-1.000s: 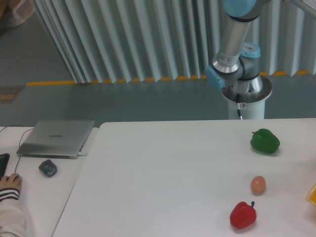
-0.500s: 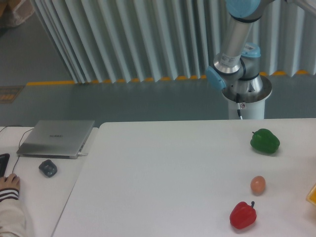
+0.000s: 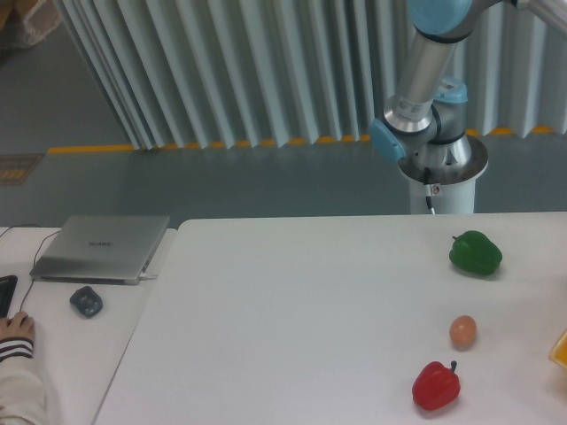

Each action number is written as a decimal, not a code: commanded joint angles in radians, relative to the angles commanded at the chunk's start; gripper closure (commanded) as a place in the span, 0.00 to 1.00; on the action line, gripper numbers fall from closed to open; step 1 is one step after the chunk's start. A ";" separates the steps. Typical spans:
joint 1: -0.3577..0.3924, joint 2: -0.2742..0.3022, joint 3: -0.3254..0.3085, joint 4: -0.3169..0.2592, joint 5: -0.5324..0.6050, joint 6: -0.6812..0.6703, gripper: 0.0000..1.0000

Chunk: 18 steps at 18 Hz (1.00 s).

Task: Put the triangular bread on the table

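A wide white counter (image 3: 292, 319) with a smooth, matte top and rounded corners is filling the lower frame. Nearest the camera on its right side, a glossy red bell pepper (image 3: 436, 386) with a short dark stem is lying on its side. At the far right edge, a sliver of the triangular bread (image 3: 560, 349), flat and yellow-orange, is showing, mostly cut off by the frame; it is lying at counter level. Just behind the red pepper, a small, smooth tan egg-shaped ball (image 3: 462, 331) is resting. Farther back, a shiny, lumpy green bell pepper (image 3: 475, 252) is sitting near the counter's far edge.

To the left, on a narrower white desk (image 3: 66, 354), a person's hand (image 3: 16, 328) in a striped cuff is resting, near a small dark grey mouse-like object (image 3: 86, 302). Behind it, a closed silver laptop (image 3: 102, 247) is lying flat.

Beyond the counter, the robot arm (image 3: 425, 80), silver with pale blue joints, is rising from a round white pedestal (image 3: 441, 181) before ribbed white curtains (image 3: 248, 71). The pincer is out of frame, so its state cannot be told.
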 joint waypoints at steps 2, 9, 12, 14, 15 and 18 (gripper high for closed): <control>0.000 -0.003 0.008 -0.011 0.003 0.000 0.39; 0.003 -0.012 0.034 -0.071 0.002 -0.020 0.67; 0.014 -0.021 0.063 -0.132 -0.015 -0.023 0.69; 0.023 -0.025 0.092 -0.187 -0.064 -0.052 0.69; 0.026 -0.026 0.107 -0.218 -0.084 -0.086 0.69; 0.020 -0.025 0.136 -0.256 -0.103 -0.177 0.69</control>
